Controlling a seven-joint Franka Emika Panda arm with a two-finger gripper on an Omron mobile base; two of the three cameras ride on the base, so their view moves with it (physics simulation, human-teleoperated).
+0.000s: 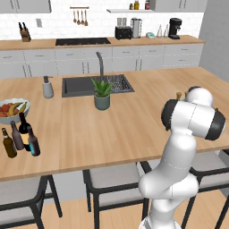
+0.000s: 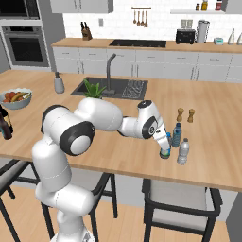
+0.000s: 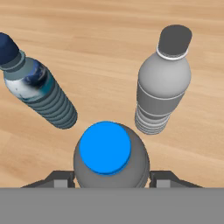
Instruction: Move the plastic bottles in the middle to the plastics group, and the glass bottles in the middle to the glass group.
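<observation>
Hand view, nearest first: the fingers [image 3: 111,178] sit on either side of the water bottle [image 3: 109,153], blue cap facing up, closed against its body, so it looks gripped. Step in hand, by my read: setting the middle plastic bottle into the plastics group. It stands right at that group in the right base view, low at the tabletop [image 2: 208,160], though contact with the surface can't be told. Next move likely calls for opening the fingers and lifting straight up. Room is tight: the blue-tinted bottle [image 3: 37,89] is close on one side, the grey dark-capped bottle [image 3: 162,83] close on the other, so a sideways exit risks a knock. The tabletop's front edge is near the group. Behind them stand two small wooden shakers [image 2: 185,115]. Far off at the other end, by the fruit bowl [image 1: 13,107], stand the glass bottles [image 1: 20,138], the wine bottle [image 1: 23,123] among them.
</observation>
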